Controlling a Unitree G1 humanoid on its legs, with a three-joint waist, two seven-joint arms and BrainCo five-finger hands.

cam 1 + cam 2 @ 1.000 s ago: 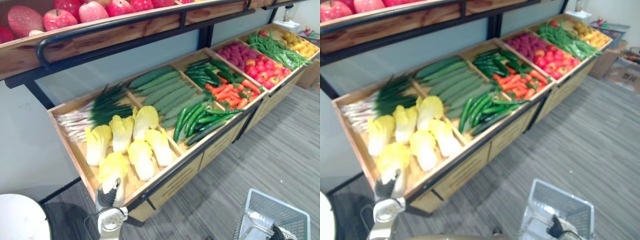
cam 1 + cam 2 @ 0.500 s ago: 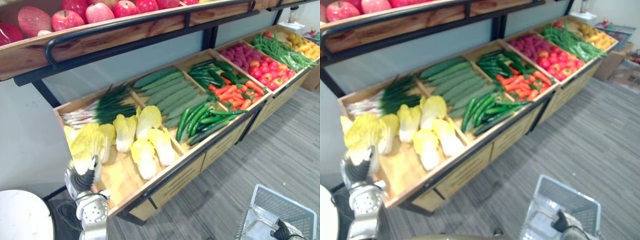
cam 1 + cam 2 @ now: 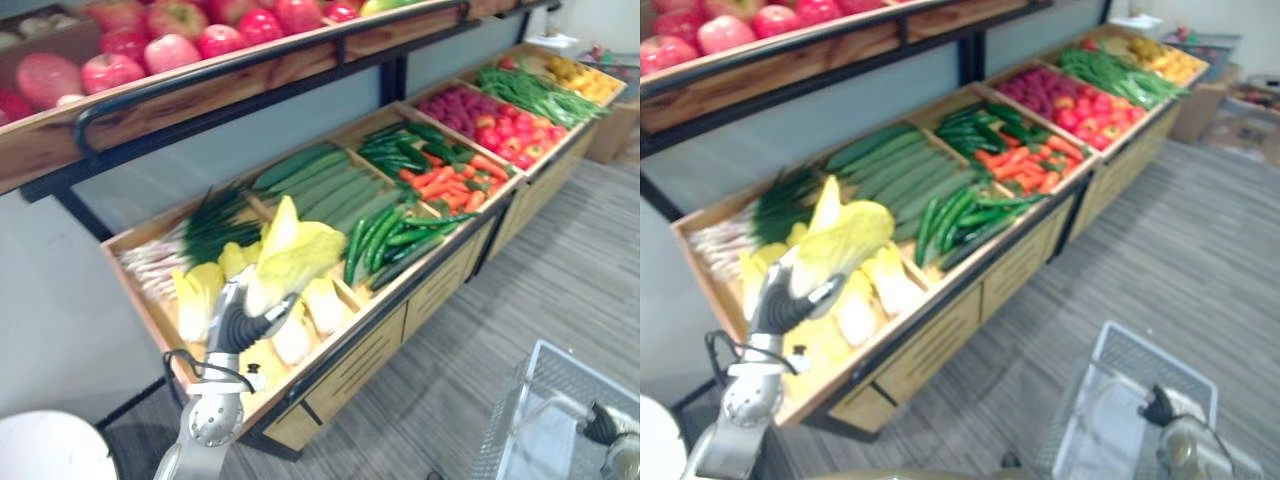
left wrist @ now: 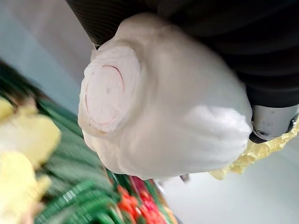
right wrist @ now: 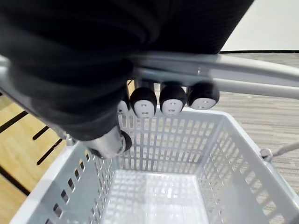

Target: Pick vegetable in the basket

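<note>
The left robot hand (image 3: 238, 318) is wrapped round the white base of a yellow-leaved cabbage (image 3: 296, 252) and holds it in the air, above the left compartment of the wooden bench (image 3: 345, 340). The cabbage tilts, with its leafy top pointing up and to the far right. In the left wrist view its pale cut stem end (image 4: 105, 95) faces the camera, clear of the hand's dark cover.

Below it more cabbages (image 3: 198, 292) lie in that compartment, with spring onions (image 3: 190, 228) at its far side. Cucumbers (image 3: 320, 185) and green peppers (image 3: 385, 235) fill the next compartment to the right, then carrots (image 3: 450, 182). Red apples (image 3: 200, 35) sit on the shelf above.

At the near right, the right robot hand (image 5: 70, 70) has its fingers (image 5: 173, 100) curled over the handle of a grey plastic basket (image 5: 224, 154), which holds no vegetable.
</note>
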